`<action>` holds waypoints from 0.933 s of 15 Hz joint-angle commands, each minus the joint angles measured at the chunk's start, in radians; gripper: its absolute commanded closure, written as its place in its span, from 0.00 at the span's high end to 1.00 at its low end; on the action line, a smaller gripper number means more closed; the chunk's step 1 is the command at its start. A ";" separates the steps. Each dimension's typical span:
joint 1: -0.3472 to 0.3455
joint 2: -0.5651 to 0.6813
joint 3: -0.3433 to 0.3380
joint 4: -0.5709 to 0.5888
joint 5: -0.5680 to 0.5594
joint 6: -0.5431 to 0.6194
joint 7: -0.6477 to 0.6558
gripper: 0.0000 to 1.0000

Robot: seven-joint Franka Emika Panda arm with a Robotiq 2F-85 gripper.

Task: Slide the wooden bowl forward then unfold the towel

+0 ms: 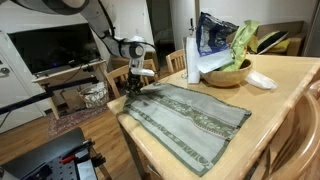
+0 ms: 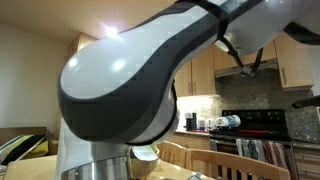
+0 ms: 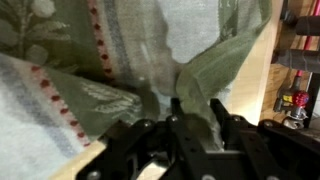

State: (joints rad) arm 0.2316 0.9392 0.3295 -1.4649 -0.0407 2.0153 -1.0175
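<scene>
step in hand: the second part, i judge, the unfolding of the towel (image 1: 190, 118); the arm is at the cloth and not at the bowl.
gripper: the gripper (image 3: 190, 108) comes in from the bottom of the wrist view. its jaws stand close together and are closing on a raised ridge of the towel (image 3: 60, 90) between them. in an exterior view the gripper (image 1: 138, 85) is low at the corner of the cloth, left of the middle of the frame.
towel: it lies flat on the table (image 1: 290, 95) as a long band, from the middle of the frame toward the lower middle. whether one layer or two are between the jaws, i cannot tell.
wooden bowl: the wooden bowl (image 1: 228, 72) stands in the upper right of the frame, apart from the towel, with a blue bag and something green inside. the sliding seems to be done already.
white plastic bag: a small white plastic bag lies just beside the bowl, to its right.
next move: it calls for pinching and lifting the edge and carrying it across so the cloth opens, with a firm grip and only the top layer taken.
blocked view: in an exterior view the robot arm (image 2: 130, 80) fills much of the frame; the wooden bowl still shows below it.
writing: nothing is readable; the print on the bag is too small.
</scene>
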 commanded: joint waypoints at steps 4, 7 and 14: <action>-0.003 -0.014 0.024 -0.017 -0.002 -0.054 -0.087 0.00; -0.006 -0.018 0.043 -0.024 0.004 -0.104 -0.178 0.01; -0.002 -0.011 0.046 -0.014 0.019 -0.196 -0.283 0.01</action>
State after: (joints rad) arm 0.2363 0.9396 0.3707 -1.4763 -0.0377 1.8659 -1.2594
